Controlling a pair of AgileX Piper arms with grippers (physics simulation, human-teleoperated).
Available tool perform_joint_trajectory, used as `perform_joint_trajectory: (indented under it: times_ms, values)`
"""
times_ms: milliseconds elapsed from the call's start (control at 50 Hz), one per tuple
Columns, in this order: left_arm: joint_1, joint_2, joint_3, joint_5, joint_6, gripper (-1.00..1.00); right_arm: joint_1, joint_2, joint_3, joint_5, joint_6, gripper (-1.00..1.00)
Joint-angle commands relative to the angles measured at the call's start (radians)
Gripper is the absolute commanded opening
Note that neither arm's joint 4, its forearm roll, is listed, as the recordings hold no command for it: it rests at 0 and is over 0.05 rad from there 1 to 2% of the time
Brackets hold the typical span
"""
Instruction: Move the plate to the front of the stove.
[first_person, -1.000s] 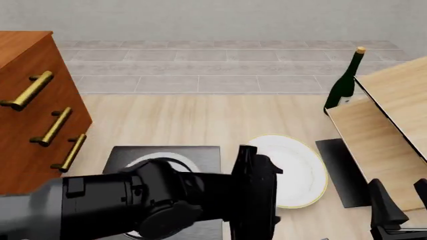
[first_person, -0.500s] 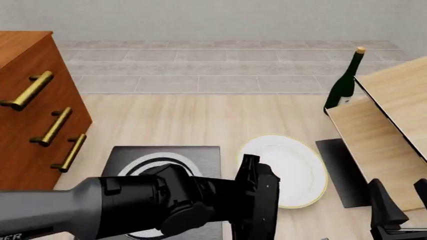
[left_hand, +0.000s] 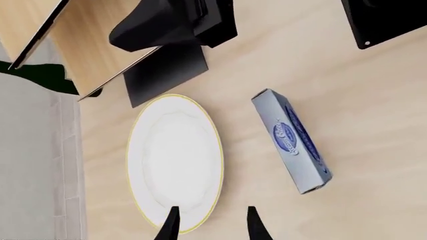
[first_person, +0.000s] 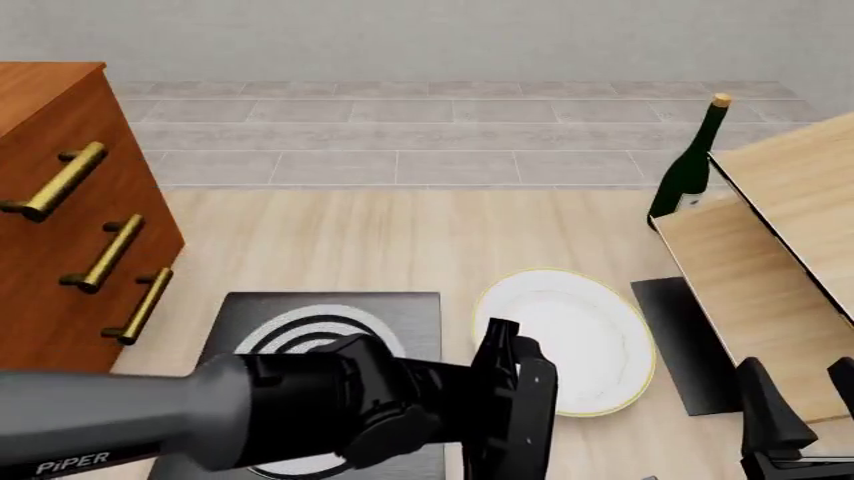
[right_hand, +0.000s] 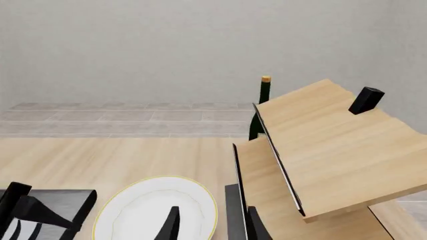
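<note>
The white plate (first_person: 574, 335) with its thin gold rim lies flat on the wooden table, just right of the stove (first_person: 414, 310), whose ringed burner (first_person: 320, 330) is partly covered by my left arm. In the left wrist view the plate (left_hand: 175, 162) is just ahead of my left gripper (left_hand: 210, 227). That gripper is open, with one fingertip (left_hand: 170, 225) over the plate's near rim and nothing held. In the front view the left gripper (first_person: 511, 350) hangs over the plate's left edge. My right gripper (right_hand: 212, 225) is open and empty at the table's near right.
A blue-grey box (left_hand: 293, 142) lies beside the plate. A plain black mat (first_person: 681, 340) sits under the wooden shelf unit (first_person: 774, 260) on the right. A green bottle (first_person: 687, 165) stands behind the shelf unit. A wooden drawer chest (first_person: 67, 220) fills the left.
My left arm has drawn back and lowered, uncovering more of the burner rings. Its gripper sits lower at the plate's left edge. The plate and right arm have not moved.
</note>
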Motion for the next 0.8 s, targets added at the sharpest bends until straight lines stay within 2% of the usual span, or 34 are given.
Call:
perform_joint_trajectory:
  times_ms: [20, 380, 800]
  values:
    - [0.020, 0.028, -0.007, -0.007, 0.016, 1.00, 0.000, 0.000, 0.000, 0.000, 0.000, 1.00]
    - [0.070, 0.088, -0.006, -0.036, 0.065, 1.00, 0.000, 0.000, 0.000, 0.000, 0.000, 1.00]
    - [0.066, 0.129, -0.046, -0.026, 0.072, 1.00, 0.000, 0.000, 0.000, 0.000, 0.000, 1.00]
